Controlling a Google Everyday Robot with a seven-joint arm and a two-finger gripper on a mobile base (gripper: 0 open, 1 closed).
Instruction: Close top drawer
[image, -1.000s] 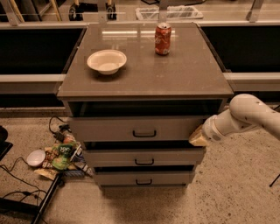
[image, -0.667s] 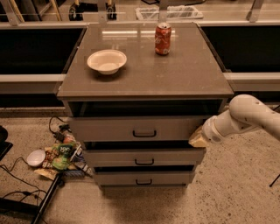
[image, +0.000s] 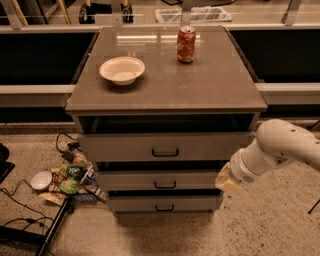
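The top drawer (image: 165, 146) of the grey cabinet is pulled out a little, its grey front with a small black handle (image: 165, 152) standing forward of the cabinet top, with a dark gap above it. My gripper (image: 225, 181) is at the end of the white arm (image: 280, 147) coming in from the right. It sits low at the cabinet's right front corner, beside the right end of the middle drawer (image: 159, 180) and just below the top drawer's front.
A white bowl (image: 122, 69) and a red soda can (image: 186, 44) stand on the cabinet top (image: 210, 90). The bottom drawer (image: 164, 202) is below. Snack bags, a small bowl and cables (image: 60, 177) lie on the floor left of the cabinet.
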